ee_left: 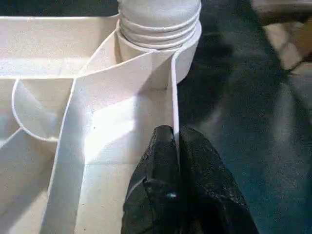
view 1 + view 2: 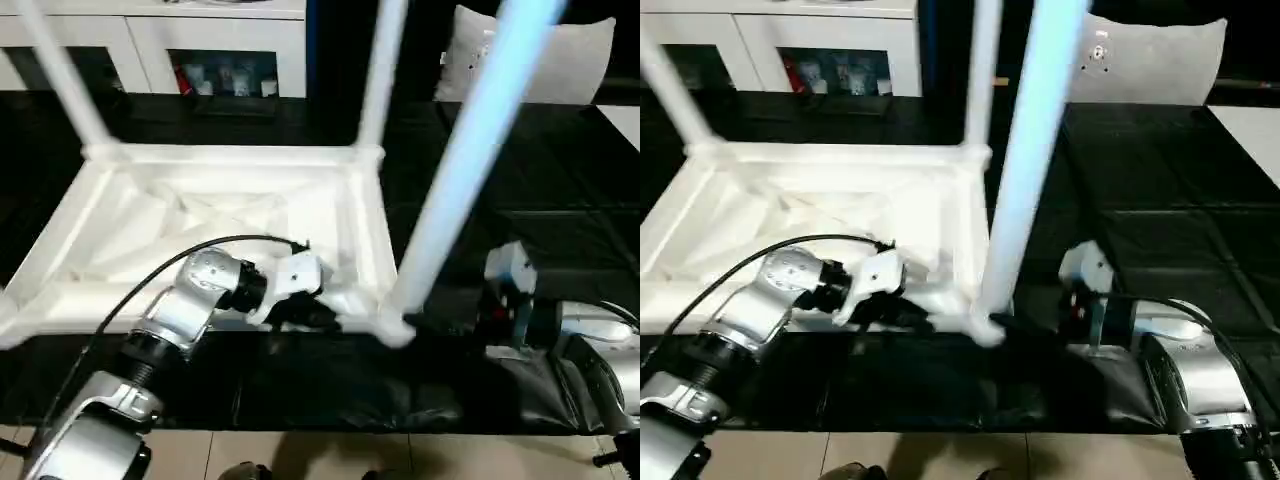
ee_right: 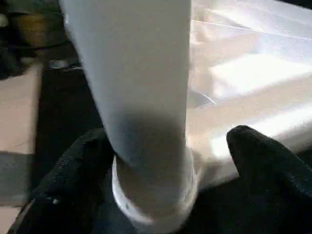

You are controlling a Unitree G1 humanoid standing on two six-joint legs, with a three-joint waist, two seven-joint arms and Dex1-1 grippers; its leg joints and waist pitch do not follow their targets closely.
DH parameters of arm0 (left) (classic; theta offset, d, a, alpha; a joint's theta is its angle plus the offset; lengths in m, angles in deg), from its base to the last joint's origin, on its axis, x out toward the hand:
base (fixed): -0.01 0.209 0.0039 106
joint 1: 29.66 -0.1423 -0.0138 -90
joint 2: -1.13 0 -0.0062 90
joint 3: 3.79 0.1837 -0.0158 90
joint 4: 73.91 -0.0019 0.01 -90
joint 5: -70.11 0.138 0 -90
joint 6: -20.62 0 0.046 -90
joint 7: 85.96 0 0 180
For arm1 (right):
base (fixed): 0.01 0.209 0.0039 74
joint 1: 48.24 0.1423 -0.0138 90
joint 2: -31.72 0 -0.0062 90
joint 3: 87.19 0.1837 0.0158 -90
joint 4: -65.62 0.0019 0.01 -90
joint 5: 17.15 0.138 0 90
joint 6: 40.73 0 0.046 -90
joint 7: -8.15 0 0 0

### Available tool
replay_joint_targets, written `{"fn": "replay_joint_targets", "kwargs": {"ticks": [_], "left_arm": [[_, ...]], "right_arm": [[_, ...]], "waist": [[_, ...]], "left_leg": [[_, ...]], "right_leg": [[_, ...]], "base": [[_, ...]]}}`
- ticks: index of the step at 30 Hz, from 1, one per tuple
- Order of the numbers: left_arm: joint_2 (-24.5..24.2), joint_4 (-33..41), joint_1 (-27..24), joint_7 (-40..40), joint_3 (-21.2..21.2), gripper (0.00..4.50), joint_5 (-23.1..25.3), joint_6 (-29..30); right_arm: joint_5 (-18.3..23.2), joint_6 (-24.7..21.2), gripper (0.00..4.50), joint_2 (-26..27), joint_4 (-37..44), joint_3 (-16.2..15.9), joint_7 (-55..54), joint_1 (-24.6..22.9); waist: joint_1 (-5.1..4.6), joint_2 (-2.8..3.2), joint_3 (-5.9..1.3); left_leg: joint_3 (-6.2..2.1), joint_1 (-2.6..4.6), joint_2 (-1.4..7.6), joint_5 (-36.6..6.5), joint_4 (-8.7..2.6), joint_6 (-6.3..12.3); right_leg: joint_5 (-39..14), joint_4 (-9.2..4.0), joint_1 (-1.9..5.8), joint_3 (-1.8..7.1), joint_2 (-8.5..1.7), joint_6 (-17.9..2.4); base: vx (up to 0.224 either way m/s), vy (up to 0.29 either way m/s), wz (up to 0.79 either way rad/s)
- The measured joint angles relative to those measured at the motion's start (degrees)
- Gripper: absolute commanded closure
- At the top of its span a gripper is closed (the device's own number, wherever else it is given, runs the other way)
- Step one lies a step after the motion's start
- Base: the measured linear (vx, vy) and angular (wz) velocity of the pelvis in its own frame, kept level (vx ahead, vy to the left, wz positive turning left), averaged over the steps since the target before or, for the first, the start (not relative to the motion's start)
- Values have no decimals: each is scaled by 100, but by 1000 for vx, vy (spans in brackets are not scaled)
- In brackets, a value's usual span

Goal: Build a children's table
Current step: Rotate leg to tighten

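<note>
A: Left wrist view: the left gripper (image 1: 174, 146) is closed on the thin side wall (image 1: 174, 87) of the upturned table top (image 2: 230, 215), one black finger on each face of the rim, close to the corner socket (image 1: 161, 58).

B: And the right gripper (image 3: 161, 161)?

A: Its fingers (image 3: 263, 165) are spread, one either side of the near leg (image 2: 470, 160) just above its threaded base. One finger seems to touch the leg; the other stands apart from it. No clamping is evident.

B: Location of the work?

A: The children's table lies upside down on the black surface (image 2: 560, 180), ribbed underside up. The near leg stands in the near right corner socket, leaning slightly. Two more legs (image 2: 385, 70) rise from the far corners. The fourth corner cannot be confirmed.

B: Procedure for the step in hand?

A: Likely seating the near leg. Keep the left grip firm so the top cannot turn or slide. Close the right fingers squarely on the leg, low down, and hold the leg in line with the socket while turning or pressing; a tilted leg may bind on its threads.

B: Any containers?

A: A white cabinet (image 2: 150, 40) behind holds small coloured items (image 2: 225, 78) in one open compartment; they are too small to identify.
</note>
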Motion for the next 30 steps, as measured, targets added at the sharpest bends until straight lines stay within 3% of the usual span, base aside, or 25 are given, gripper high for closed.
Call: {"fn": "replay_joint_targets", "kwargs": {"ticks": [13,21,30], "left_arm": [[-27,-185,126,466,225,450,-38,-391],[-29,-216,128,551,255,450,-37,-481],[24,-176,128,616,182,450,-121,-207]], "right_arm": [[85,-128,164,-110,-147,-572,926,161],[93,-159,226,-182,-124,-625,1014,178],[216,-503,240,-106,220,-524,781,-21]], "waist": [[199,-47,4],[205,-54,-1],[191,-44,-7]], "left_leg": [[2,-4,15,4,27,-2],[3,-4,15,8,32,4],[3,-1,16,11,34,4]], "right_leg": [[0,31,4,-26,-9,-1],[1,35,13,-41,-19,-1],[-1,45,14,-50,-24,-2]], "base": [[0,0,0],[0,0,0],[0,0,0]]}}
